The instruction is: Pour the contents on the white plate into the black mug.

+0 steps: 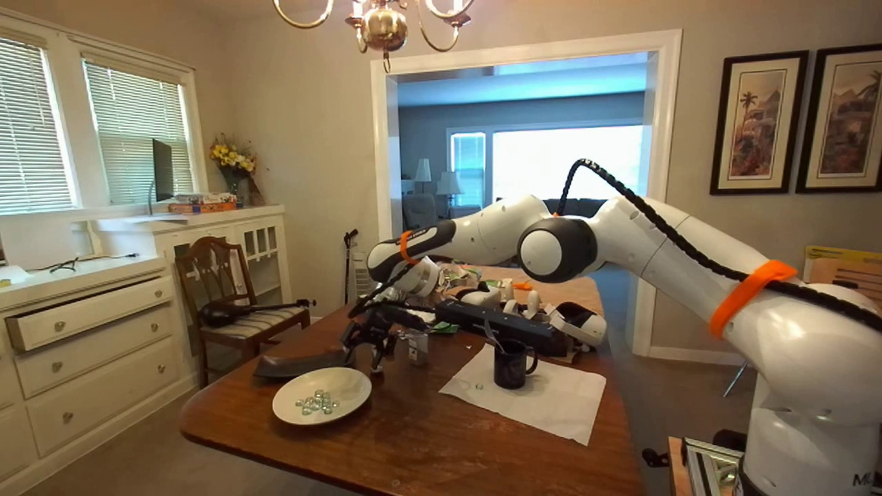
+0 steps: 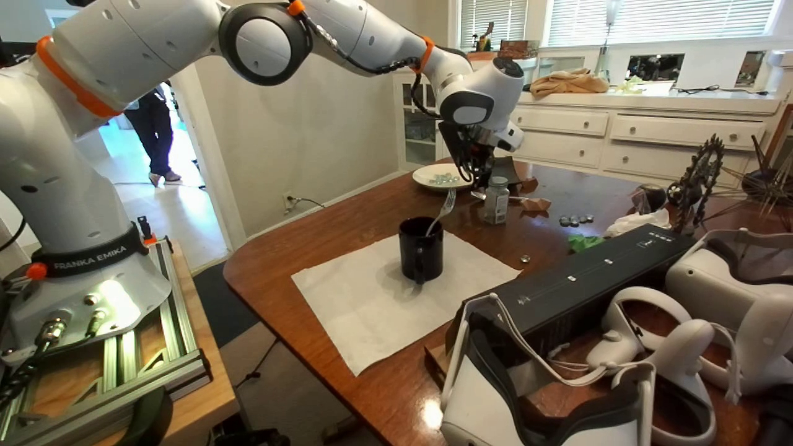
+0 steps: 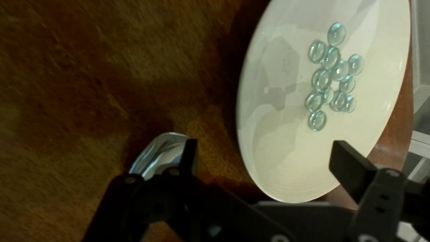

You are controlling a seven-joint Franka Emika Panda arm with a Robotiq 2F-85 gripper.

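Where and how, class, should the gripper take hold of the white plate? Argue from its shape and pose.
Most likely by the rim nearest the gripper, coming down from above with the open jaws straddling it. The white plate lies face up and looks too wide to span; its rim is thin and raised, and the glass beads sit away from that stretch.

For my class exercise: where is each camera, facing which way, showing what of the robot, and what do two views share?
Wrist view: on the wrist, facing slantwise down at the plate and table; the open gripper shows.
An exterior view: off the table's plate side, facing the doorway frame; arm and gripper show.
An exterior view: behind a white headset, facing the drawers; arm, base and gripper show.
Both exterior views share plate, black mug, arm and gripper.
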